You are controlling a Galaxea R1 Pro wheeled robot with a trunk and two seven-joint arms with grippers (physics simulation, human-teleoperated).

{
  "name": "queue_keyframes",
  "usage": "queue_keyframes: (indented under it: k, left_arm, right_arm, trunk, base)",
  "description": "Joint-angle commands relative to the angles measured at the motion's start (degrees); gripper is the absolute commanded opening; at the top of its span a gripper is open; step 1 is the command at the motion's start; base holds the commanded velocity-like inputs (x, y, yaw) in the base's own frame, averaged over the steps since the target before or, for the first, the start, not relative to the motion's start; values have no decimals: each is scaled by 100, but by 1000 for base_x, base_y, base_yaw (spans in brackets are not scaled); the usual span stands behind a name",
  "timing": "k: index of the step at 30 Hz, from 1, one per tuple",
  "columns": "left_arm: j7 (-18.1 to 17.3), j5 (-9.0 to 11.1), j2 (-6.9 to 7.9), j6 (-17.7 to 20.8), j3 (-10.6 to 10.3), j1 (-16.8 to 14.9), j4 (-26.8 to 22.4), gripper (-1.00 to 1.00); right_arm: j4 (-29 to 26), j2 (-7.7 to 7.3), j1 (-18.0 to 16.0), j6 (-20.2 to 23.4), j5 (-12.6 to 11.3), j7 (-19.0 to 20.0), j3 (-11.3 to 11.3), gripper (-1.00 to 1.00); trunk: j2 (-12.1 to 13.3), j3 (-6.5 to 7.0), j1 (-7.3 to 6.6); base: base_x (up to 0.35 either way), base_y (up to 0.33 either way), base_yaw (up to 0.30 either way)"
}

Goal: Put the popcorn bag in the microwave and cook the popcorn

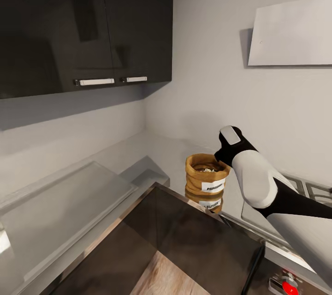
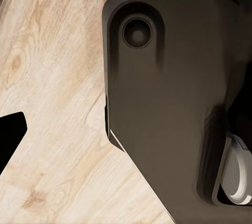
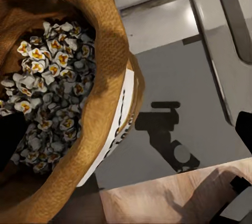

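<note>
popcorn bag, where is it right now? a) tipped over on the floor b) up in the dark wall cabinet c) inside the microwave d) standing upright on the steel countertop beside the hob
d: in the head view the popcorn bag stands upright on the grey countertop, its label facing out, with the hob just beyond the right arm.

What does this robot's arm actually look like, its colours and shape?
In the head view the right arm is a smooth rounded limb: a bulging white shell over black joints, narrowing to a black wrist with a small light grey cap at its tip. No cables or markings show on it. Its gripper is hidden behind the wrist above the popcorn bag.
</note>
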Motion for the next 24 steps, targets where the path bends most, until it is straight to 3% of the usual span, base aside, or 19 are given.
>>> queue_keyframes:
  k: [1,7,14,24]
  left_arm:
    - [-1,-1,0,35,3,0,-14,100]
    - [5,1,0,35,3,0,-14,100]
    - [8,0,0,35,3,0,-14,100]
    - [8,2,0,35,3,0,-14,100]
  right_arm:
    - [-13,2,-1,23,-43,-38,1,100]
    - [46,2,0,-459,-57,-49,3,100]
    - [79,2,0,-529,-58,-63,1,100]
    - [145,2,0,-551,-66,-513,-13,100]
  trunk:
    - [-7,-9,1]
    - [-7,-9,1]
    - [-7,-9,1]
    - [-7,-9,1]
  base:
    - [0,0,0]
    - [0,0,0]
    - [170,46,0]
    - [21,3,0]
